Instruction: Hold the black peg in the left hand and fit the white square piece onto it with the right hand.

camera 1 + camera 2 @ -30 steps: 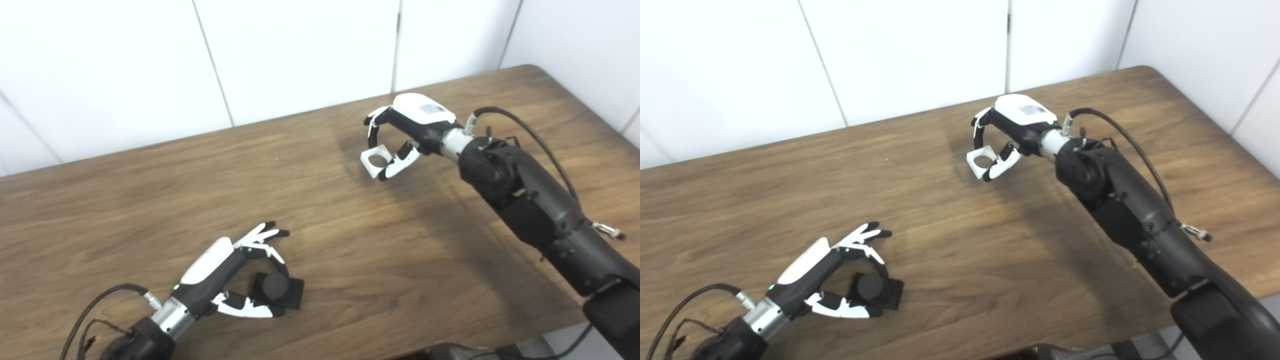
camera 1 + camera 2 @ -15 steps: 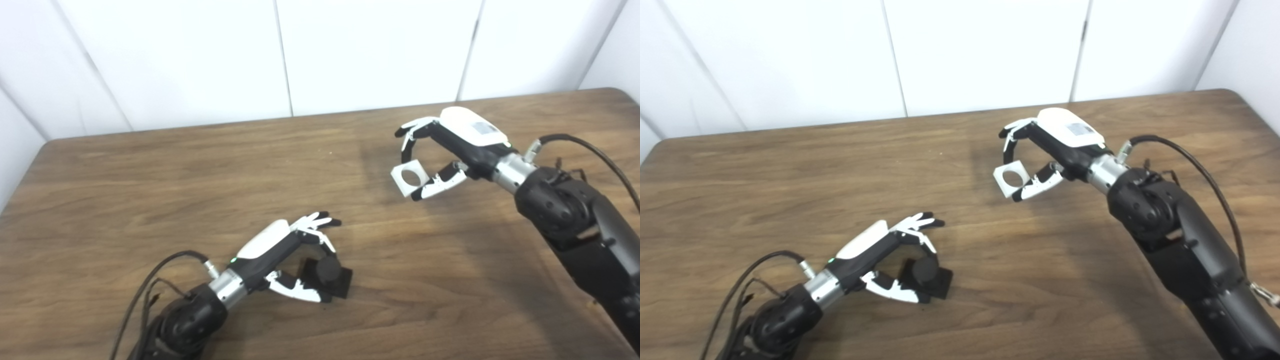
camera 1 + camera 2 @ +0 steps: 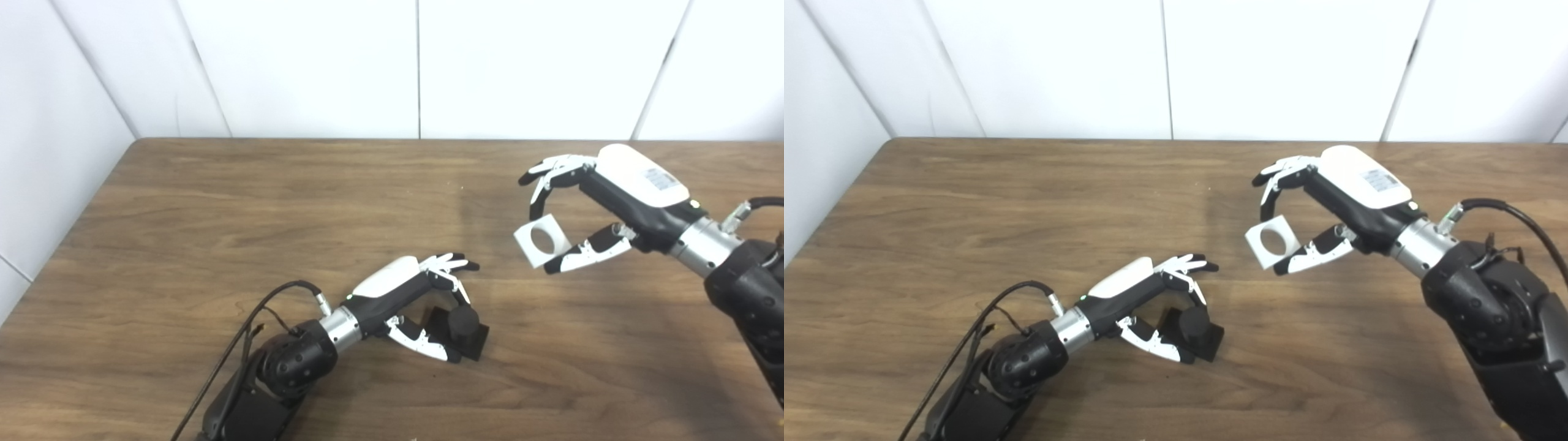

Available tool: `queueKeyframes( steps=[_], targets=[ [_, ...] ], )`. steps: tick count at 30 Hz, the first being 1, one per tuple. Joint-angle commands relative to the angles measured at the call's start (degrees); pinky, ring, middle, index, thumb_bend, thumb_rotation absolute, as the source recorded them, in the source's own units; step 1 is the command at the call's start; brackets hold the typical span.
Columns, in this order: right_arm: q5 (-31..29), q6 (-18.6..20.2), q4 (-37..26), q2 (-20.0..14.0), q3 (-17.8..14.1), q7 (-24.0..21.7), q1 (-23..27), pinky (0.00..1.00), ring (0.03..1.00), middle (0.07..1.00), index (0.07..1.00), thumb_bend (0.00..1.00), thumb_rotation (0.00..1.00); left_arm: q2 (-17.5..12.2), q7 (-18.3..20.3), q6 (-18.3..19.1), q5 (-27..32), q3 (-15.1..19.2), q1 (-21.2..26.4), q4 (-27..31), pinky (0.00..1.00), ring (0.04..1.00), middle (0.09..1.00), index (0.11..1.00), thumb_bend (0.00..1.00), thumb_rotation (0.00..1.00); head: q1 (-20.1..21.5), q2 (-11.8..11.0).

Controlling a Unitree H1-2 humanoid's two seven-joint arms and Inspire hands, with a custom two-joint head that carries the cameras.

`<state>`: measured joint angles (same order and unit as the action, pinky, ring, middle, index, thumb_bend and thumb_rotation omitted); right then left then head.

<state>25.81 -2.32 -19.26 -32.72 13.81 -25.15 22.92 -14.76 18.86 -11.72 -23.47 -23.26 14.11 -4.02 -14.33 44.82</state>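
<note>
The black peg, a short round post on a square black base, rests on the wooden table at the front middle. My left hand is closed around it, thumb in front and a finger against the post; it also shows in the right eye view. My right hand is shut on the white square piece, pinched between thumb and fingers, above the table and to the right of the peg. The piece's round hole faces the camera.
White wall panels run along the table's far edge and its left side. A black cable loops beside my left forearm. The right arm fills the front right corner.
The camera has swung left, so the table's left corner now shows. Both hands keep their holds; the right hand with the white piece looks slightly nearer the peg.
</note>
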Motion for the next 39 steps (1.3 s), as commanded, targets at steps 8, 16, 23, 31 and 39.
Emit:
queueKeyframes(
  steps=[8, 16, 23, 31, 39],
  targets=[
    [-1.8, -2.3, -3.3, 2.5, 1.0, -2.2, 1.3, 0.82, 0.832, 0.766, 0.481, 0.52, 0.13, -0.1, 1.3, 3.2, -2.8, -1.5, 0.5, -0.4, 0.98, 1.000, 0.944, 0.492, 0.52, 0.08, 1.3, 0.7],
    [-1.2, -2.7, -3.1, 4.1, 2.2, -3.9, 0.3, 0.84, 0.837, 0.775, 0.480, 0.51, 0.14, -0.2, 1.0, 2.9, -2.2, -1.3, 0.6, -1.0, 0.99, 1.000, 0.941, 0.491, 0.52, 0.07, 1.3, 0.8],
    [-0.5, -2.9, -2.3, 5.1, 3.5, -4.3, -0.5, 0.83, 0.838, 0.778, 0.481, 0.51, 0.14, -0.5, 1.0, 3.0, -2.6, -1.3, 0.6, -0.5, 0.98, 1.000, 0.943, 0.492, 0.52, 0.07, 1.6, 1.0],
    [0.6, -3.8, -0.9, 6.0, 5.2, -4.6, -1.7, 0.82, 0.830, 0.777, 0.481, 0.51, 0.14, -0.5, 1.4, 3.7, -2.3, -1.3, 0.5, 0.0, 0.99, 1.000, 0.944, 0.492, 0.52, 0.07, 1.7, 1.2],
    [1.5, -4.5, 0.3, 6.9, 5.8, -4.7, -2.4, 0.81, 0.835, 0.781, 0.482, 0.51, 0.14, -0.5, 1.6, 4.1, -2.2, -1.2, 0.5, 0.3, 1.00, 1.000, 0.942, 0.492, 0.52, 0.07, 1.5, 1.3]
  ],
)
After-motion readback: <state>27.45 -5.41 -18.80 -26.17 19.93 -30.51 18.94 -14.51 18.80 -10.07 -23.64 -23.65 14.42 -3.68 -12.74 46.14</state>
